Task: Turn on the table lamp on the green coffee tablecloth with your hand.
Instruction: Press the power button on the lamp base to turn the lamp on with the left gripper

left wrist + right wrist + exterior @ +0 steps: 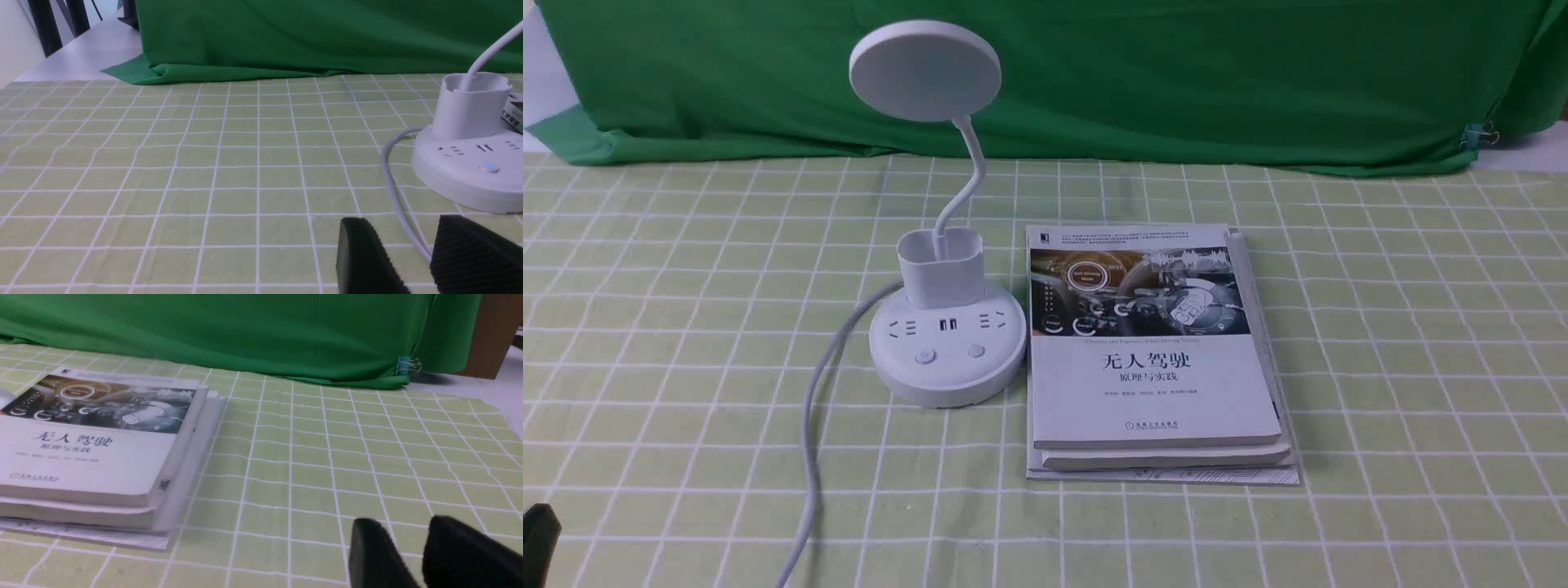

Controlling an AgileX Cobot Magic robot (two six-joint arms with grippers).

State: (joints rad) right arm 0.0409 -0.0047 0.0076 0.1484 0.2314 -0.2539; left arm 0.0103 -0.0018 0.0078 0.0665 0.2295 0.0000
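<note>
The white table lamp point(947, 351) stands left of centre on the green coffee tablecloth point(686, 327). Its disc head point(925, 69) is raised on the gooseneck above the pen-holder cup point(942, 265). Two buttons point(949, 354) sit on the front of the round base. Its white cord point(813, 425) runs toward the near edge. The left wrist view shows the base point(470, 183) and one button point(489, 167) with a bluish spot. My left gripper point(402, 245) is open and empty, low over the cloth short of the base, with the cord lying beyond its fingers. My right gripper point(408, 543) is slightly open and empty over bare cloth.
A stack of books point(1156, 351) lies just right of the lamp base and also shows in the right wrist view point(94, 449). The dark green backdrop cloth point(1094, 73) hangs along the far edge. Only a black sliver of my left gripper point(539, 535) shows in the front view.
</note>
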